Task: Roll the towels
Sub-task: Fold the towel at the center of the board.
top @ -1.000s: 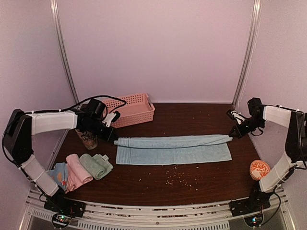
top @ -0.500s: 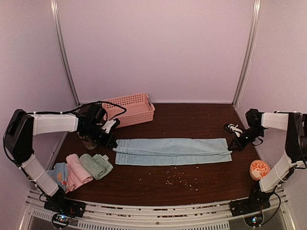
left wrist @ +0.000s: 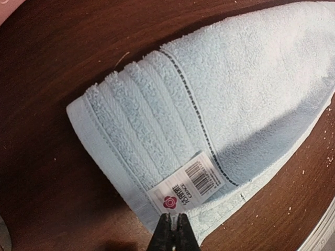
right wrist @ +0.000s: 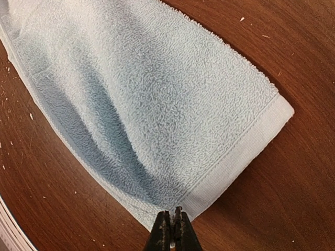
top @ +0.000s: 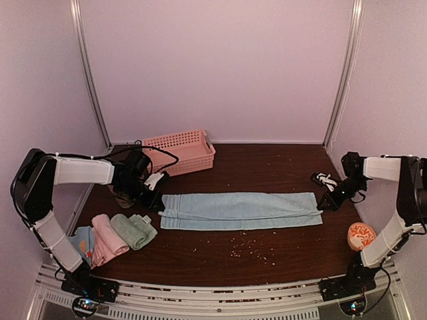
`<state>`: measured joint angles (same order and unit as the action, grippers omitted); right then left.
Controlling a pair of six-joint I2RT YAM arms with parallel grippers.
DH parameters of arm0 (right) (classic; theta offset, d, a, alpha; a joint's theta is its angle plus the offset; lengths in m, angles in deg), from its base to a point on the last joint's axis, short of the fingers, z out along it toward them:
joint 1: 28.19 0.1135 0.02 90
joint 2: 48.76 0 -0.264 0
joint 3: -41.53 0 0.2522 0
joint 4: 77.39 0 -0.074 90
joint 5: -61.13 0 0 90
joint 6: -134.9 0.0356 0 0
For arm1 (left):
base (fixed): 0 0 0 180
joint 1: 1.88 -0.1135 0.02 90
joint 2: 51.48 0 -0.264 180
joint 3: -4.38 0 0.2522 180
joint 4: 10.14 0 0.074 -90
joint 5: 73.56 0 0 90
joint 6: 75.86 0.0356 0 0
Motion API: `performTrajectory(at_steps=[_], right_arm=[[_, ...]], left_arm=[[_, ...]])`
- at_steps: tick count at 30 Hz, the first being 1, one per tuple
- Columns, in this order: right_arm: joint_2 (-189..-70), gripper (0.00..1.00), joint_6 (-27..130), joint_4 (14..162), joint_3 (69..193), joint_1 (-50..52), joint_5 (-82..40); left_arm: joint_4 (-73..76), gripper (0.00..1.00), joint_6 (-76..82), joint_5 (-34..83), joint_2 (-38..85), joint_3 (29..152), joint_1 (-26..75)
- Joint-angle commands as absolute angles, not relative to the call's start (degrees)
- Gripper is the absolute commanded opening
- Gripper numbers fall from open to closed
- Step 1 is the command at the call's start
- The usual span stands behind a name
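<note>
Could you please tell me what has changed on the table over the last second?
The left gripper and right gripper kept pinching the ends of the light blue towel and carried its raised far edge forward and down, so it now lies flat, folded lengthwise. Nothing was let go. The rolled towels and pink basket stayed put.

Your view: a dark brown wooden table (top: pixel 267 167) boxed in by plain pale lilac walls (top: pixel 220 67) under soft, even light. Two thin metal posts (top: pixel 90 73) rise at the back corners, leaning slightly outward. Pale crumbs (top: pixel 247 248) speckle the tabletop toward its front, where a ribbed metal rail (top: pixel 213 300) runs along the near edge.
</note>
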<state>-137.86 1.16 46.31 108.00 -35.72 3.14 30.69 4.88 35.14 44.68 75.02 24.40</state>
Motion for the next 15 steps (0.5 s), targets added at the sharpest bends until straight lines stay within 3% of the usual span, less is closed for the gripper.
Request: performTrajectory(at_steps=[1, 11, 13, 15], right_arm=[[-138.57, 0.0, -1.11, 45.52, 106.72, -36.19, 2.03], [-139.11, 0.0, -2.65, 46.78, 103.65, -36.2, 1.67], [-137.65, 0.05, -3.5, 45.04, 102.83, -36.19, 2.81], [-133.9, 0.14, -4.6, 41.8, 101.5, -36.2, 5.28]], left_arm=[[30.63, 0.0, 6.04, 37.07, 45.49, 74.05, 23.91], [31.68, 0.0, 6.31, 38.35, 44.92, 71.32, 23.93], [34.29, 0.0, 7.21, 39.94, 44.42, 71.69, 23.91], [37.26, 0.09, 7.49, 40.07, 41.84, 72.26, 24.32]])
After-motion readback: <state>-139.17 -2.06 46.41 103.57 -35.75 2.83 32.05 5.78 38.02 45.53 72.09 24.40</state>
